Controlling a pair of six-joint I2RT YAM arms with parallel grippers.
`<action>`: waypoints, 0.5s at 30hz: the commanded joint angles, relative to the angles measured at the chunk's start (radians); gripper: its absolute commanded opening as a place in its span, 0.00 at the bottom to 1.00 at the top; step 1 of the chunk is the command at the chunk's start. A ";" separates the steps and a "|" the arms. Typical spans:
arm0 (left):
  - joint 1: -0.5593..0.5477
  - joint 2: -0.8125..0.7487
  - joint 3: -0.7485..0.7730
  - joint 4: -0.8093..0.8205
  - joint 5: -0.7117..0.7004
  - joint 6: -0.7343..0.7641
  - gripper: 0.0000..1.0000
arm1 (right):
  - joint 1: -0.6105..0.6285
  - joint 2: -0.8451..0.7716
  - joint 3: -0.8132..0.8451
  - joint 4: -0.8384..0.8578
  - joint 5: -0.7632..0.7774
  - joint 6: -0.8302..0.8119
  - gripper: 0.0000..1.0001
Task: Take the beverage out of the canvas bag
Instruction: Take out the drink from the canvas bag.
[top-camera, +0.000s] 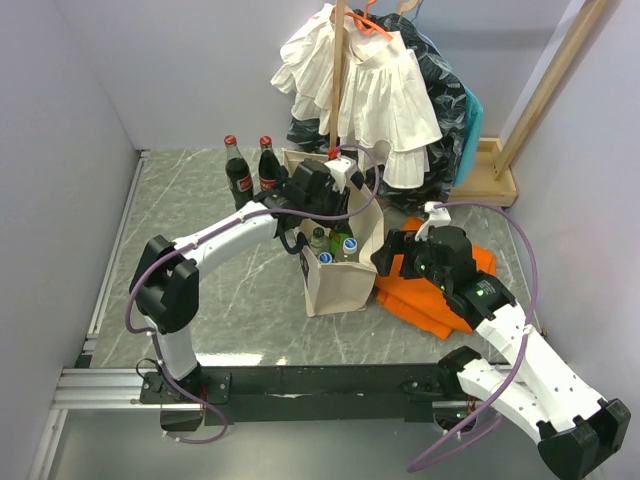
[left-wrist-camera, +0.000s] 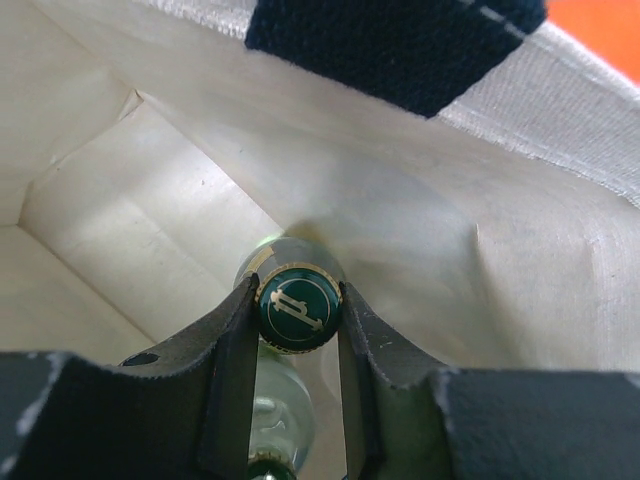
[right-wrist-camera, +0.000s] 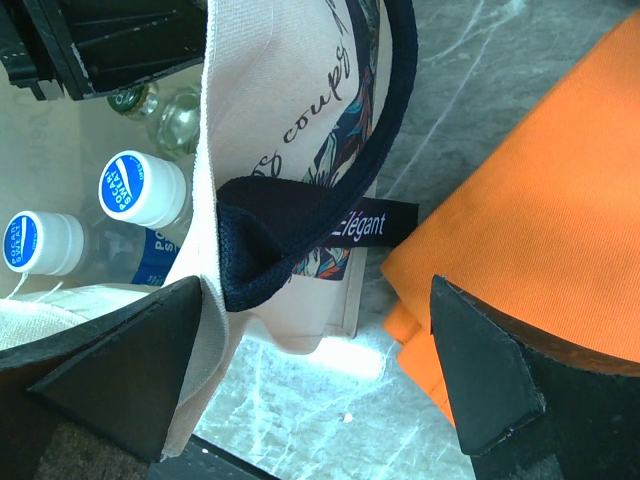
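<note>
One bottle (left-wrist-camera: 298, 308), green-capped with a gold mark on the lid, upright deep inside the bag (left-wrist-camera: 420, 230), close to one cream inner wall. Pinched at the cap by the left gripper (left-wrist-camera: 297, 300), both dark fingers (left-wrist-camera: 235, 345) pressed onto the cap's sides with no gap showing. Below it, more glass and another green top (left-wrist-camera: 268, 468) at the bottom edge of the left wrist view, too cut off to sort out. Above, a navy strap (left-wrist-camera: 400, 40) across the bag's rim. From the top view, the bag standing upright and open-mouthed about mid-table (top-camera: 200, 290), the left arm bent over it and the gripper dipped into the opening from the left side. Two blue-capped bottles (right-wrist-camera: 143, 187) also inside, side by side toward the bag's near end, white lids with blue print. Right gripper (right-wrist-camera: 315, 290) spread wide and holding nothing, at rim height beside the bag's right wall; one finger (right-wrist-camera: 130, 370) right at the rim fabric, contact hard to tell; the other over the orange cloth (right-wrist-camera: 540, 180); a loop of strap between them. Cloth flat and folded on the table, just right of the bag. Two cola bottles (top-camera: 238, 172), red-capped, upright just beyond the bag's far left corner. Farther back, a white garment (top-camera: 365, 85) hanging over darker fabric.
</note>
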 joint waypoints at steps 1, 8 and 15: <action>-0.008 -0.022 0.118 0.086 -0.010 0.029 0.01 | 0.007 0.004 -0.033 -0.072 0.021 -0.033 1.00; -0.008 -0.011 0.148 0.073 -0.028 0.054 0.01 | 0.007 0.006 -0.035 -0.071 0.019 -0.033 1.00; -0.008 -0.011 0.176 0.071 -0.041 0.080 0.01 | 0.007 0.009 -0.033 -0.066 0.019 -0.035 1.00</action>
